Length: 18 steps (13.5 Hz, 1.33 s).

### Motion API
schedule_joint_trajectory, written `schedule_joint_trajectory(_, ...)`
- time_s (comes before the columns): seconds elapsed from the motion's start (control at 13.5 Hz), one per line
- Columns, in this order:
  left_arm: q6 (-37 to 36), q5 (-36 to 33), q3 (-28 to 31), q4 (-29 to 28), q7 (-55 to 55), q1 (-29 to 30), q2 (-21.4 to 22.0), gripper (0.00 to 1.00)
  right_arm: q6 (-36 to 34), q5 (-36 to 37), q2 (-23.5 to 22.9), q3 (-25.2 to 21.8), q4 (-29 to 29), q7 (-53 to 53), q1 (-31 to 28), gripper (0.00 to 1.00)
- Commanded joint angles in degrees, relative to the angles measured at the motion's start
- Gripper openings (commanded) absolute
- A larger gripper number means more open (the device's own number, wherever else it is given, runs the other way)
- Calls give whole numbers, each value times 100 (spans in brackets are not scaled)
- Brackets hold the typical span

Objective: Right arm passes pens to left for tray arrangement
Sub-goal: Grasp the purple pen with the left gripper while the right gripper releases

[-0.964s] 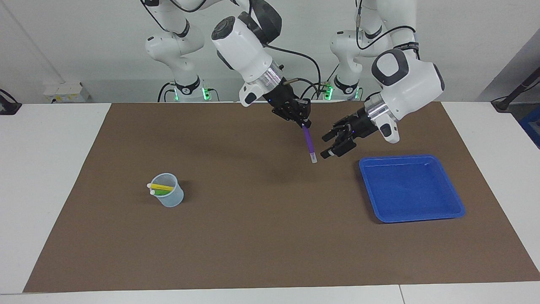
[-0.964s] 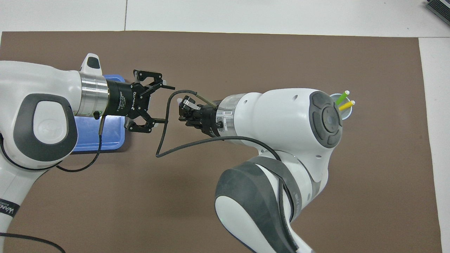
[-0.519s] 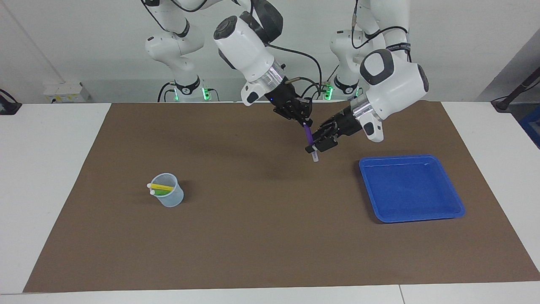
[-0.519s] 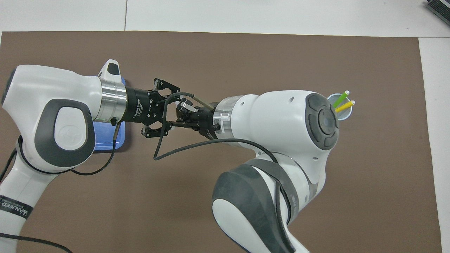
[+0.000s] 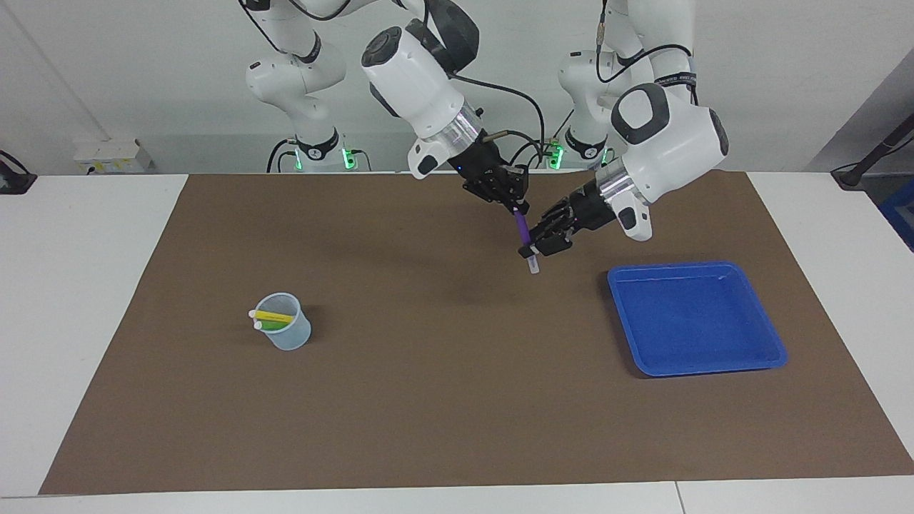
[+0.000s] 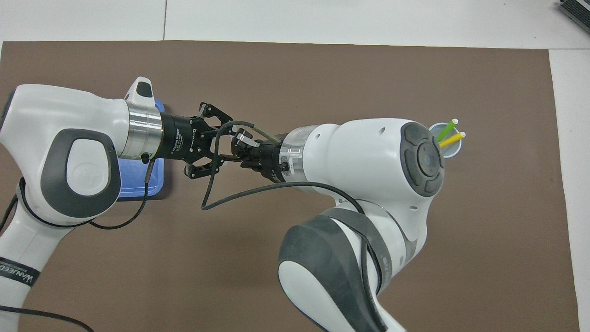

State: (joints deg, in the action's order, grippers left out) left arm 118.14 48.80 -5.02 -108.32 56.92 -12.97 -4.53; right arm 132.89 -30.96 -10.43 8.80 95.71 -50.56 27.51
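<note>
Since a second ago the left arm has swung in from over the blue tray's corner toward the middle of the mat, and its black two-finger left gripper (image 5: 531,249) now sits around the lower part of the slim purple marker pen (image 5: 522,228), just above its whitish end; half a second ago it was already there, and its fingers have drawn closer together since, though I cannot tell whether they now press the pen. The right arm's black right gripper (image 5: 515,205), with its small blue light, has hardly moved: it is clamped on the pen's top end, so the pen hangs nearly upright in the air over the brown paper mat (image 5: 457,400). From the pen, the shallow square bright blue plastic tray (image 5: 775,353) lies on the mat at about four o'clock in the facing view, toward the left arm's end of the table, with nothing in it. At about eight o'clock from the pen stands the small translucent bluish cup (image 5: 294,339), toward the right arm's end, holding the green pen (image 6: 446,129) and the yellow pen (image 6: 451,139) with their whitish tips poking out; none of these has shifted. White lettering runs along the left gripper's body in the overhead view, but I cannot read it.
</note>
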Motion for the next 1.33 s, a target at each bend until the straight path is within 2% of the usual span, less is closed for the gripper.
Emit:
schedule_joint_trajectory(0.0, -160, 86, 1, -75, -23, 57, 111, 41, 53, -59, -99, -10, -132, -85, 27, 0)
schedule_joint_trajectory(0.15, -160, 86, 1, -75, -15, 40, 111, 30, 53, -50, -99, -10, -132, -77, 27, 0)
schedule_joint_trajectory(0.3, -177, 77, 9, -57, -23, 57, 111, 0, 53, -50, -99, -10, -132, -77, 27, 0)
schedule_joint_trajectory(0.59, -169, 59, 9, 13, -32, 40, 93, 0, 53, -50, -99, -10, -132, -77, 18, 1)
schedule_joint_trajectory(0.67, -169, 59, 9, 13, -32, 40, 93, 0, 53, -42, -99, -10, -132, -77, 18, 5)
schedule_joint_trajectory(0.74, -169, 59, 18, 13, -32, 48, 93, 0, 53, -41, -99, -10, -132, -85, 18, 40)
schedule_joint_trajectory(0.82, -177, 50, 18, 13, -32, 57, 93, 0, 44, -33, -99, -18, -132, -85, 9, 81)
schedule_joint_trajectory(0.89, -186, 33, 18, 13, -50, 66, 93, 0, 27, -24, -99, -18, -132, -77, -17, 100)
schedule_joint_trajectory(1.11, -352, -282, 71, 22, -381, 84, 102, 0, -113, 221, -73, -53, -140, 11, -149, 100)
schedule_joint_trajectory(1.26, -616, -1018, 71, 48, -1127, 267, 111, 0, -516, 450, -3, -62, -140, 343, -359, 100)
